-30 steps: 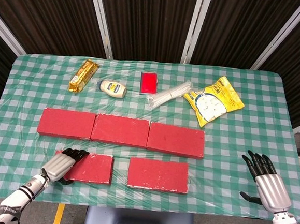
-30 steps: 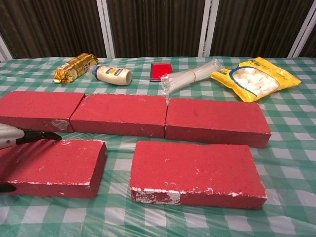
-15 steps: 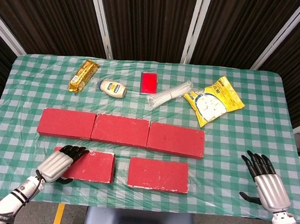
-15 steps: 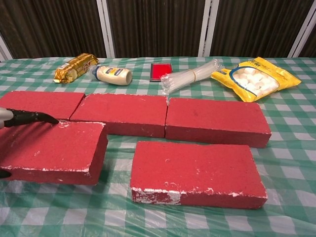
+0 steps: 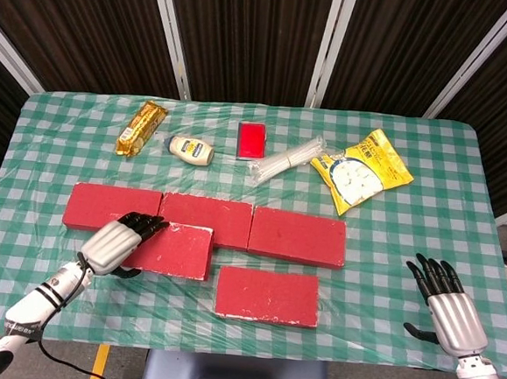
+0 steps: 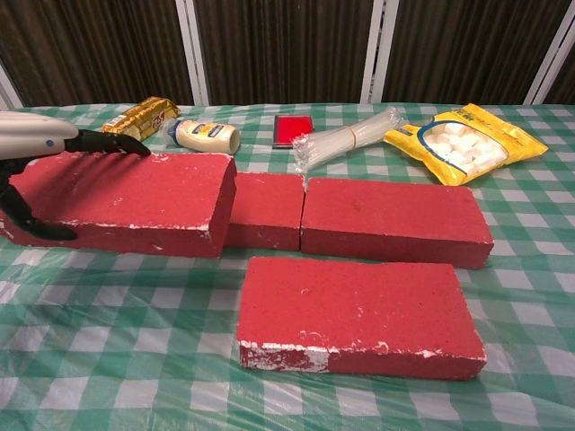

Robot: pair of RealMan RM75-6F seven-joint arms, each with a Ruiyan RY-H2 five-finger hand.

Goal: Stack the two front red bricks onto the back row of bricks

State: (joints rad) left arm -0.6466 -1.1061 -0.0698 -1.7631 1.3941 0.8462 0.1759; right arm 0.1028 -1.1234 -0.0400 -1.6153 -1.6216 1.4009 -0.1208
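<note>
Five red bricks lie on the green-checked tabletop (image 5: 409,219): three form the back row (image 5: 298,237), one front brick (image 5: 267,296) rests flat on the cloth at 6 o'clock, and one lifted brick (image 5: 171,249) is held off the cloth by the left robot hand (image 5: 116,243), overlapping the seam between the back row's left and middle bricks. In the chest view that hand (image 6: 36,148) clamps the lifted brick (image 6: 126,202) at its left end, dark fingers (image 6: 112,142) laid across the top edge and the thumb hooked against the near face, the forearm reaching in from 9 o'clock. The right robot hand (image 5: 446,306) hovers palm-down near the tabletop's edge at 4 o'clock, fingers spread and gripping nothing, well apart from every brick. Along the far side, from 11 to 1 o'clock, sit one gold snack packet (image 5: 141,128), one squeeze bottle (image 5: 191,149), one small red box (image 5: 252,140), one bundle of clear straws (image 5: 286,160) and one yellow bag of marshmallows (image 5: 361,170).
</note>
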